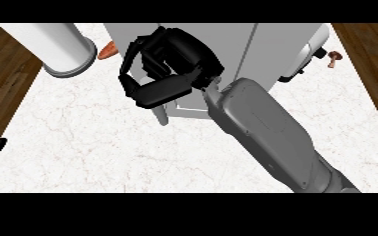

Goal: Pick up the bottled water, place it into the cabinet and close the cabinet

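Overhead, you look down on a pale marble counter (pixel 88 145) with dark wood floor at both sides. At the far left edge a small black sliver is probably your left hand (pixel 2 144); too little shows to tell its state. Up left stands a tall white cylinder (pixel 63 47) with a grey rim at its foot, and just beside it lies a small orange-brown item (pixel 108 50).

In the upper middle sits the grey cabinet (pixel 273 45). Your right hand (pixel 177 55) is spread across its left part, fingers curled toward the thumb with nothing visible inside them. A slim grey handle (pixel 161 116) pokes out just below the thumb. The grey forearm (pixel 273 135) runs off to the lower right.

At the right, touching the cabinet, is a white object (pixel 314 47), and past it a small brown item (pixel 335 58).

No bottled water shows plainly; it may be inside the cabinet behind your hand, but you cannot tell. Judging by the hand's place near the handle, the closing step seems in hand. Next, press the door flush, then lift the hand away.
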Tool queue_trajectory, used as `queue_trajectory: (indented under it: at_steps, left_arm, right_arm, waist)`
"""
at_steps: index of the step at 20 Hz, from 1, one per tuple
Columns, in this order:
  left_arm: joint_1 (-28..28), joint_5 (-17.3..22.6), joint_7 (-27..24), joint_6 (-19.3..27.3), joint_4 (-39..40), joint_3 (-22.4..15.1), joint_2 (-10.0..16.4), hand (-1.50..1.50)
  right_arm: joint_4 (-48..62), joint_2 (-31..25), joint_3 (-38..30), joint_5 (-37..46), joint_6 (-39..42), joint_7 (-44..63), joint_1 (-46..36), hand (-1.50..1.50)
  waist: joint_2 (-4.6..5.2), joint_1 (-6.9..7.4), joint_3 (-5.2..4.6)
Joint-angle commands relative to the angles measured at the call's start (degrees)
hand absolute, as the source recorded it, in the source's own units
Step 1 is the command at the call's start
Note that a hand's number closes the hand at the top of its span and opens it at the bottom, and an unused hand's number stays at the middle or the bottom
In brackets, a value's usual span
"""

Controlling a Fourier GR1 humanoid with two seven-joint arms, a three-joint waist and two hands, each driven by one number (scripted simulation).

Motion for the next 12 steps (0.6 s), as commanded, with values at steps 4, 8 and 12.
queue_trajectory:
  at_steps: [4,8,12]
  left_arm:
    - [-1.3,1.1,1.0,-1.6,1.0,0.3,-0.4,-1.5]
    - [-3.2,-0.1,2.4,0.8,-0.4,-0.3,-0.9,-1.5]
    - [-2.9,-0.8,3.4,2.0,-2.5,-1.6,-1.7,-1.5]
  right_arm:
    - [7.1,-5.6,-8.4,3.0,-4.2,-2.7,-3.6,-1.5]
    - [7.8,-4.2,-7.1,4.8,-5.0,-4.0,-3.5,-1.5]
    - [8.3,-4.9,-7.8,5.3,-4.9,-4.6,-3.9,-1.5]
  waist:
    - [1.52,-0.7,0.6]
    - [1.52,-0.86,0.62]
    - [1.47,-0.52,0.66]
